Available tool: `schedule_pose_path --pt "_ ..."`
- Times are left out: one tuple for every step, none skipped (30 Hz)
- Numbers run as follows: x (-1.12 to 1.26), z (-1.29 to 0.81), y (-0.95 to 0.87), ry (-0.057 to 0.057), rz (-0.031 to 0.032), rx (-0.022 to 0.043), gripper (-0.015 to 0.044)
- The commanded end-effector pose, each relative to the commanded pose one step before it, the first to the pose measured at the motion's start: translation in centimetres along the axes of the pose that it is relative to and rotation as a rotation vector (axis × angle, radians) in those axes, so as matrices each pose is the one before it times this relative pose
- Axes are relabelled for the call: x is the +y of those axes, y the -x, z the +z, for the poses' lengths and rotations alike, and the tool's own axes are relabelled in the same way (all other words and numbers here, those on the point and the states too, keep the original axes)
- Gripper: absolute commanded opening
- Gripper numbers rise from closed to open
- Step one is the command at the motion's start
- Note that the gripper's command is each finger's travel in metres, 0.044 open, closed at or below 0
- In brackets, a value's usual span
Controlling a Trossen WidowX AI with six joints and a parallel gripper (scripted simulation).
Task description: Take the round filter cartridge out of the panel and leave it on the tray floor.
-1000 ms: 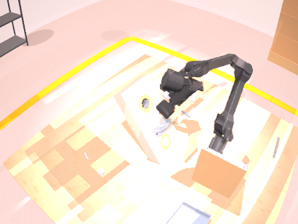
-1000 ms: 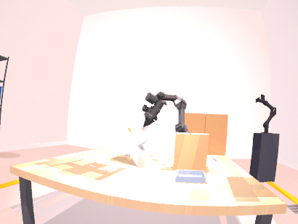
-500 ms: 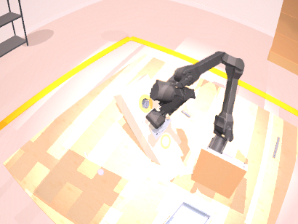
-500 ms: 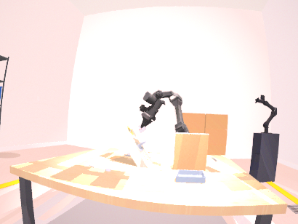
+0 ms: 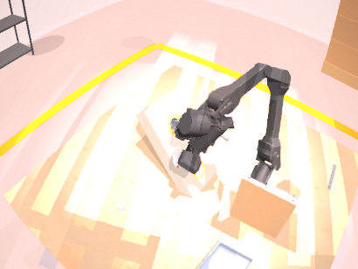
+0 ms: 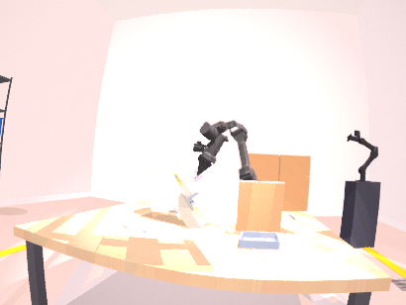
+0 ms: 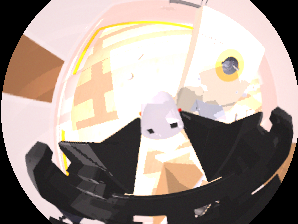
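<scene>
My gripper is shut on the white round filter cartridge and holds it in the air, clear of the panel. The service panel is a pale slanted board on the table. Its round hole with a yellow ring has a dark grey cartridge in it. The blue-grey tray lies at the table's near edge, well away from the gripper.
A tall cardboard box stands between the arm's base and the tray. A small white ball and a thin grey rod lie on the table. A second arm on a black pedestal stands off to the right.
</scene>
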State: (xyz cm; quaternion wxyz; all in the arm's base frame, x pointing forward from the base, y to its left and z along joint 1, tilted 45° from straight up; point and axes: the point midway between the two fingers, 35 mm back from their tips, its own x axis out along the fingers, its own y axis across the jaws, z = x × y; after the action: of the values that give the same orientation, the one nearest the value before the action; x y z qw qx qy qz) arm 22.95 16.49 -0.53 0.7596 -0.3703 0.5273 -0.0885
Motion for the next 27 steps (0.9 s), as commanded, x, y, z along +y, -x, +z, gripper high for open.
schedule_pose_path --pt "3.886 -0.855 0.755 0.1772 0.1017 0.00148 0.0" --pt "0.977 -0.132 0.105 0.0452 0.02591 0.0001 0.0" --pt "0.983 -0.11 0.088 0.0455 0.0258 -0.00043 0.0" --pt "0.987 -0.087 0.072 0.0458 0.02568 -0.00095 0.0" --pt "0.991 -0.065 0.055 0.0462 0.02556 -0.00145 0.0" --pt "0.994 -0.042 0.038 0.0465 0.02542 -0.00194 0.0" --pt "0.996 -0.018 0.02 0.0468 0.02528 -0.00241 0.0" --pt "0.997 0.005 0.003 0.0471 0.02513 -0.00287 0.0" --pt "0.997 0.028 -0.015 0.0473 0.02498 -0.00331 0.0" --pt "0.995 0.051 -0.032 0.0476 0.02482 -0.00374 0.0" --pt "0.993 0.075 -0.05 0.0479 0.02467 -0.00416 0.0" --pt "0.823 0.083 -0.057 0.04 0.02038 -0.00376 0.0" --pt "0.491 0.061 -0.042 0.0241 0.01217 -0.00239 0.0" --pt "0.163 0.023 -0.016 0.008 0.00405 -0.00082 0.0" --pt "0.0 0.0 0.0 0.0 0.0 0.0 0.0" --pt "0.0 0.0 0.0 0.0 0.0 0.0 0.0" --pt "0.0 0.0 0.0 0.0 0.0 0.0 0.0" --pt "0.0 0.0 0.0 0.0 0.0 0.0 0.0" --pt "0.0 0.0 0.0 0.0 0.0 0.0 0.0" --pt "0.0 0.0 0.0 0.0 0.0 0.0 0.0" --pt "0.145 -0.026 -0.067 0.0036 0.00234 -0.00046 0.0" --pt "0.433 -0.081 -0.202 0.0109 0.007 -0.00133 0.0" --pt "0.714 -0.144 -0.339 0.0182 0.01163 -0.00211 0.0" --pt "0.849 -0.184 -0.415 0.022 0.01399 -0.00236 0.0" --pt "0.835 -0.194 -0.421 0.0221 0.01394 -0.00215 0.0" --pt "0.821 -0.204 -0.426 0.0222 0.01389 -0.00194 0.0" --pt "0.807 -0.214 -0.431 0.0222 0.01385 -0.00172 0.0"
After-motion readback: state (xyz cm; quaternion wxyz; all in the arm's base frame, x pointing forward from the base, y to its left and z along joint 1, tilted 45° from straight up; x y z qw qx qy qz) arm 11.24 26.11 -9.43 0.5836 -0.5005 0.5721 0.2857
